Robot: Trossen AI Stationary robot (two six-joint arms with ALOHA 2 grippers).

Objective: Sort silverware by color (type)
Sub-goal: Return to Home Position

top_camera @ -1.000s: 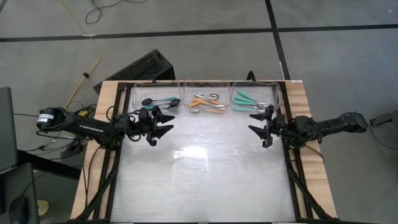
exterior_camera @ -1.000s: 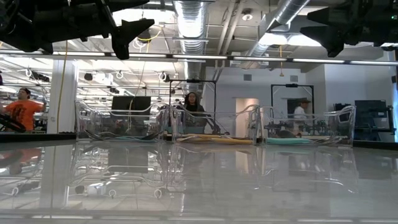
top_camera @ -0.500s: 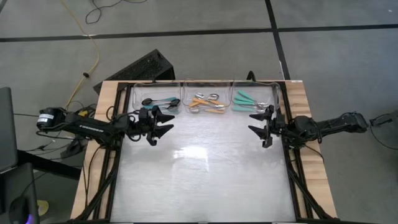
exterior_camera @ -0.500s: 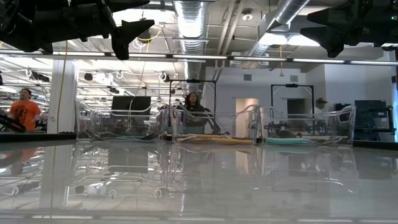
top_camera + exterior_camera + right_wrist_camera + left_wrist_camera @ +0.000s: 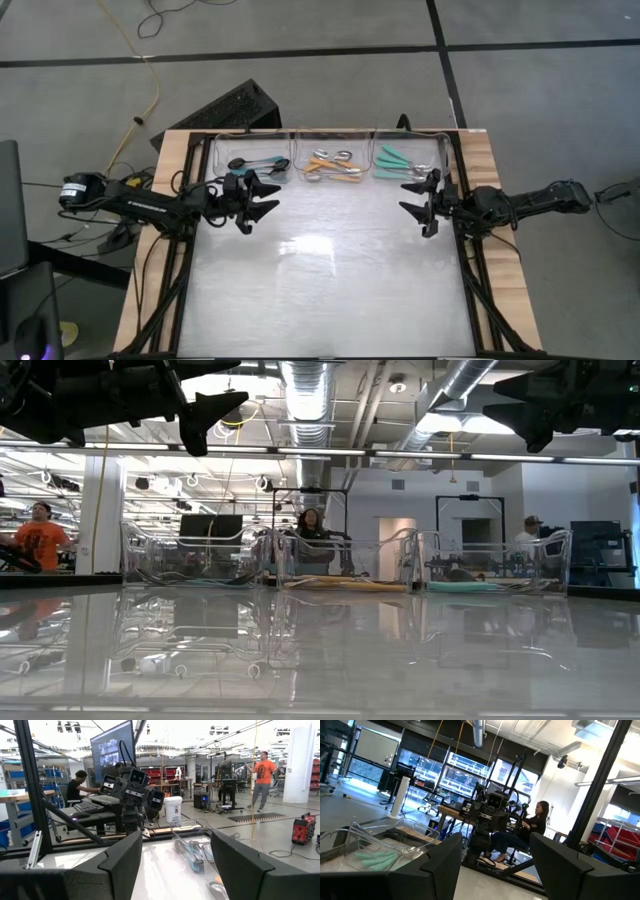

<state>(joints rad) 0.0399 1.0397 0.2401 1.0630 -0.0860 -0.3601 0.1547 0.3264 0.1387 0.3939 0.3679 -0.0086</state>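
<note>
Closest to me the glossy white table point(image 5: 320, 300) throws back the ceiling lights. Past its middle the two arms reach in from either side and hang above the surface, facing each other well apart. The left gripper point(image 5: 272, 197) has its fingers spread wide with nothing between them, and the right gripper point(image 5: 408, 197) is likewise wide open and empty. Just behind them, along the far edge, three clear bins stand in a row. The left bin point(image 5: 250, 137) has the blue-handled spoons point(image 5: 258, 162) with black bowls, the centre bin point(image 5: 332, 135) the orange-handled spoons point(image 5: 335, 165), and the right bin point(image 5: 410, 134) the teal-green spoons point(image 5: 398, 160). Beyond the table a person in an orange shirt point(image 5: 40, 538) stands off to the left, and another person point(image 5: 310, 523) sits behind the middle bin.
</note>
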